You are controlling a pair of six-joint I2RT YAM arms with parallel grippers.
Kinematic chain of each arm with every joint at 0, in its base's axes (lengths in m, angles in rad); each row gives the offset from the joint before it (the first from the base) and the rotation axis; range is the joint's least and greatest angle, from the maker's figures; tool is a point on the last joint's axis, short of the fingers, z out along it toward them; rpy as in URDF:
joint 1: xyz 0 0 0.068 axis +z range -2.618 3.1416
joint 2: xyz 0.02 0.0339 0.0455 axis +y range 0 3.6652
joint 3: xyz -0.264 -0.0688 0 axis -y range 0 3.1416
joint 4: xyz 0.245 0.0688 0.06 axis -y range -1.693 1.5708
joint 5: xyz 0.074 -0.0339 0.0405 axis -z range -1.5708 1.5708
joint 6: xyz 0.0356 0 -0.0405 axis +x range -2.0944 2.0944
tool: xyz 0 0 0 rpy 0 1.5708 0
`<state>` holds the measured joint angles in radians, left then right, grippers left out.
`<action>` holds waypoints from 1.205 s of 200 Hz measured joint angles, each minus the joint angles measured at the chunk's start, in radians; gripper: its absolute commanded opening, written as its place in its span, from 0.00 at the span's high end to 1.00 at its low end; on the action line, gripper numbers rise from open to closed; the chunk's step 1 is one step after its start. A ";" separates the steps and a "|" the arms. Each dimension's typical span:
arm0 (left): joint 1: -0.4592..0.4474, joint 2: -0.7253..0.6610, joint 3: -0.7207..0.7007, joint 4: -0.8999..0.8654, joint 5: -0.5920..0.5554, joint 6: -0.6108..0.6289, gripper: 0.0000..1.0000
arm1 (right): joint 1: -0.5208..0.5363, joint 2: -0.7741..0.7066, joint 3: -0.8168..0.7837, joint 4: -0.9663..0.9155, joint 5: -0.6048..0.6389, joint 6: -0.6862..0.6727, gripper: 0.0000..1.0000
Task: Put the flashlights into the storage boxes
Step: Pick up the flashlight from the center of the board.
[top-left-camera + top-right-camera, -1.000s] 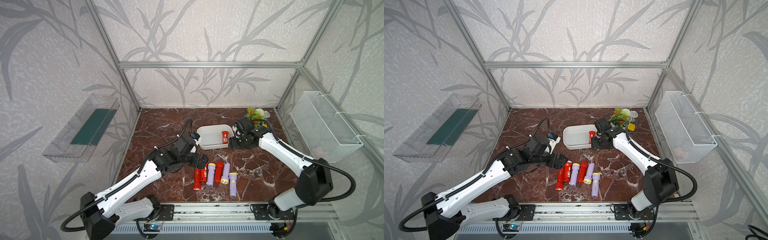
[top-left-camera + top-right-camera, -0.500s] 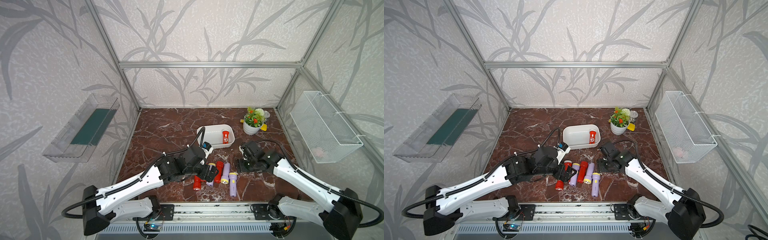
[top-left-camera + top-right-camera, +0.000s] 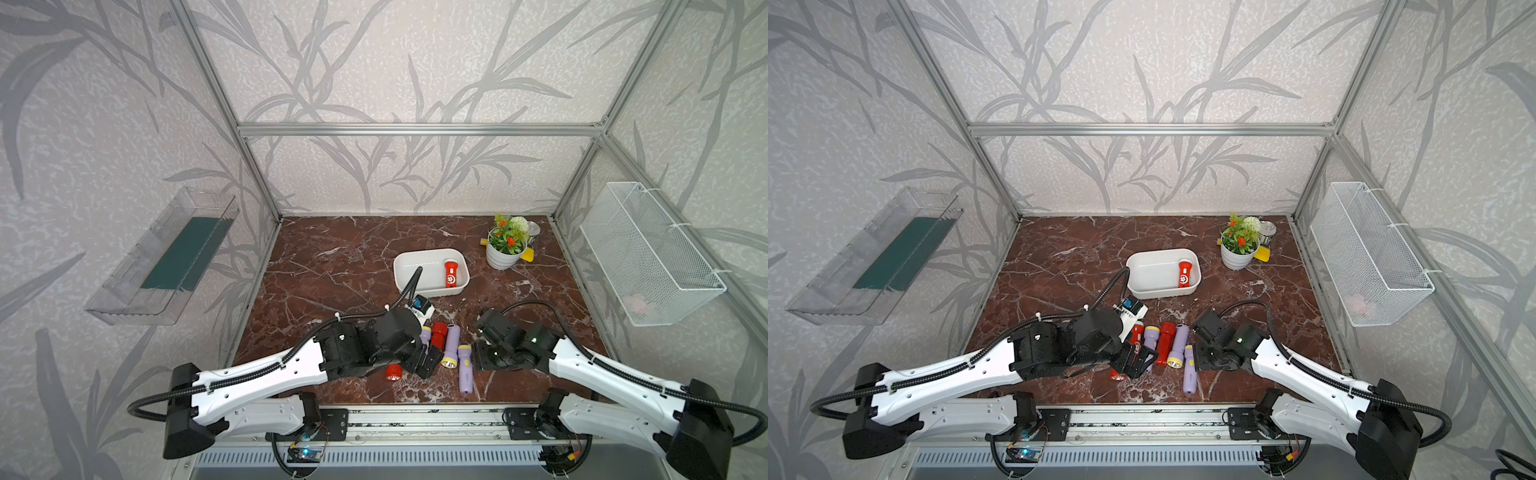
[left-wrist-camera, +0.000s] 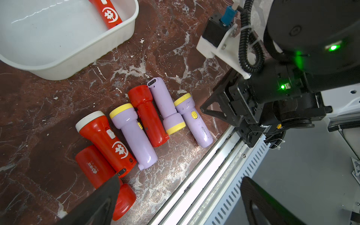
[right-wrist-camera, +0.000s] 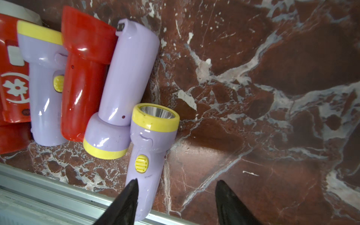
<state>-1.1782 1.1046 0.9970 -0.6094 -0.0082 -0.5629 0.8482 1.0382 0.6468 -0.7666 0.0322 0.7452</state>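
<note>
Both arms reach low over the front of the marble tabletop [image 3: 332,266] and close in from opposite sides on six flashlights [image 3: 451,340] lying side by side just behind the front rail [image 3: 415,409]. The left arm [image 3: 257,374] stretches from its base at the front left corner with its forearm nearly level and its wrist bent downward over the left end of the row. The left gripper [image 4: 181,176] has its jaws spread wide and clamps nothing. In its wrist view, one finger [image 4: 101,200] hangs above the plain red flashlight [image 4: 93,167] at that end, and the other is over the rail side. The right arm [image 3: 615,378] mirrors this from the front right corner, its black wrist angled down beside the right end of the row. The right gripper [image 5: 176,181] has its jaws apart and grips nothing. One fingertip [image 5: 130,194] is over the handle of the end lilac flashlight [image 5: 150,155], and the other is above bare marble. The seventh, an emblem-marked red flashlight [image 3: 450,274], lies inside the white tub [image 3: 436,291] against its right wall. The tub stands behind the row, well apart from both grippers.
</note>
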 measured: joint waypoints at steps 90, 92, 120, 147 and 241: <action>0.000 -0.021 0.000 -0.027 -0.052 0.002 0.01 | 0.076 0.046 -0.025 0.074 0.021 0.084 0.36; 0.000 -0.023 0.000 -0.028 -0.053 0.002 0.01 | 0.076 0.047 -0.027 0.076 0.021 0.085 0.37; 0.000 -0.043 0.000 -0.035 -0.069 0.005 0.01 | 0.082 0.066 -0.040 0.094 0.020 0.098 0.37; 0.000 -0.045 0.000 -0.042 -0.074 0.009 0.01 | 0.084 0.090 -0.042 0.116 0.019 0.101 0.37; 0.000 -0.045 0.000 -0.057 -0.096 0.024 0.01 | 0.088 0.201 -0.043 0.190 0.011 0.101 0.38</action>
<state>-1.1786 1.0599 0.9970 -0.6662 -0.1040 -0.5385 0.9363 1.2392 0.6041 -0.5770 0.0429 0.8467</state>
